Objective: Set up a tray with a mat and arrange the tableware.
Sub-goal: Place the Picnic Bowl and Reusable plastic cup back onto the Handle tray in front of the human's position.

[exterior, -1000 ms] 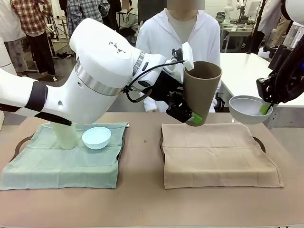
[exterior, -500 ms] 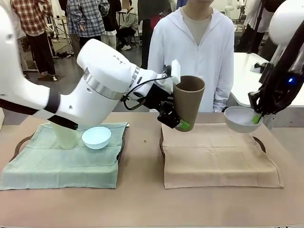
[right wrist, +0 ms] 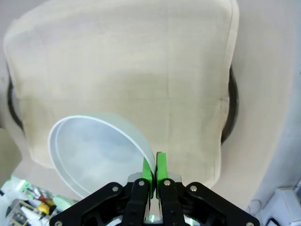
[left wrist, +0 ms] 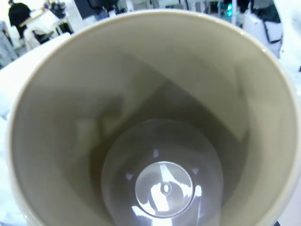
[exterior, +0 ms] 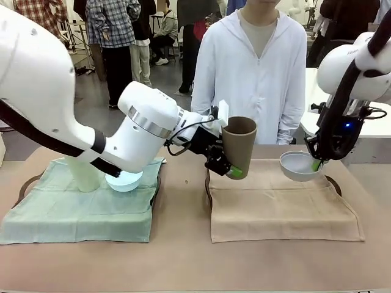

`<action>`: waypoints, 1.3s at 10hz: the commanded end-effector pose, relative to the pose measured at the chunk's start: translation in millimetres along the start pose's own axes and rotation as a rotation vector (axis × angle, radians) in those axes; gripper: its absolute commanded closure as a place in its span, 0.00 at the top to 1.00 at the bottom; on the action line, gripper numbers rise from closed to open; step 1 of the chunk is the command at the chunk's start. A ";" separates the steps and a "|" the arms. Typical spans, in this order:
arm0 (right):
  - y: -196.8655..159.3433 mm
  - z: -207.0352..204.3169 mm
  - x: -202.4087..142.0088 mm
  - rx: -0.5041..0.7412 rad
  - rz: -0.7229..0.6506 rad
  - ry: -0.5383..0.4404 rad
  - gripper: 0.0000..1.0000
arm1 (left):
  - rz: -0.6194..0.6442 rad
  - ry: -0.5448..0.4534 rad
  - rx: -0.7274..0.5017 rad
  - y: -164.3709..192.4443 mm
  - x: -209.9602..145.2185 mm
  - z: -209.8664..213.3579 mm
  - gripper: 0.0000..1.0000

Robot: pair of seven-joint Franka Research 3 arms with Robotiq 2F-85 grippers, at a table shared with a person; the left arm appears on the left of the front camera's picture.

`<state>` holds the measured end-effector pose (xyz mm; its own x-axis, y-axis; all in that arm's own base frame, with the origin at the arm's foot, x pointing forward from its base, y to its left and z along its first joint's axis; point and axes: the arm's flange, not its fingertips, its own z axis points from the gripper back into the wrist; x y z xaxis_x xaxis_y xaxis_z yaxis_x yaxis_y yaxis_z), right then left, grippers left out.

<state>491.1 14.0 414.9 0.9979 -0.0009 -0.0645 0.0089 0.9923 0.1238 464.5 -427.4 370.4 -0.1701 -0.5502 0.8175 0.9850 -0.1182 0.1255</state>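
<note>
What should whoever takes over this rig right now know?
Left gripper: holds the brown cup, tilted, over the left part of the beige mat.
Right gripper: shut on the rim of the white bowl, above that mat's far right.
Done: pale green cup and light blue bowl stand on the green mat.
Left: set the brown cup and white bowl down on the beige mat, then let go.

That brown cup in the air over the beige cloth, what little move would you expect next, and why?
Probably a short lowering onto the beige mat. The left tool grips the brown cup by its wall, roughly upright, above the mat's left part, and the cloth below it is bare. The right tool pinches the white bowl by its rim off to the side, so the two shouldn't meet.
</note>
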 end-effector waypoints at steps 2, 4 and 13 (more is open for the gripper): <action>-8.8 -19.1 16.6 -0.019 0.019 -0.010 0.04 | -0.002 -0.014 0.010 11.1 -16.3 -24.6 0.80; -15.3 -32.7 22.8 0.004 0.041 -0.014 0.04 | -0.035 -0.026 0.040 17.4 -21.3 -37.6 0.80; -25.5 -67.7 36.8 0.035 0.072 0.000 0.04 | -0.048 0.009 0.053 31.3 -49.3 -69.4 0.80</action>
<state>515.0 0.8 346.5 0.9962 0.0531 -0.0696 -0.0433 0.9898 0.1360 500.9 -457.8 297.2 -0.1853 -0.5569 0.8096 0.9827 -0.1029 0.1541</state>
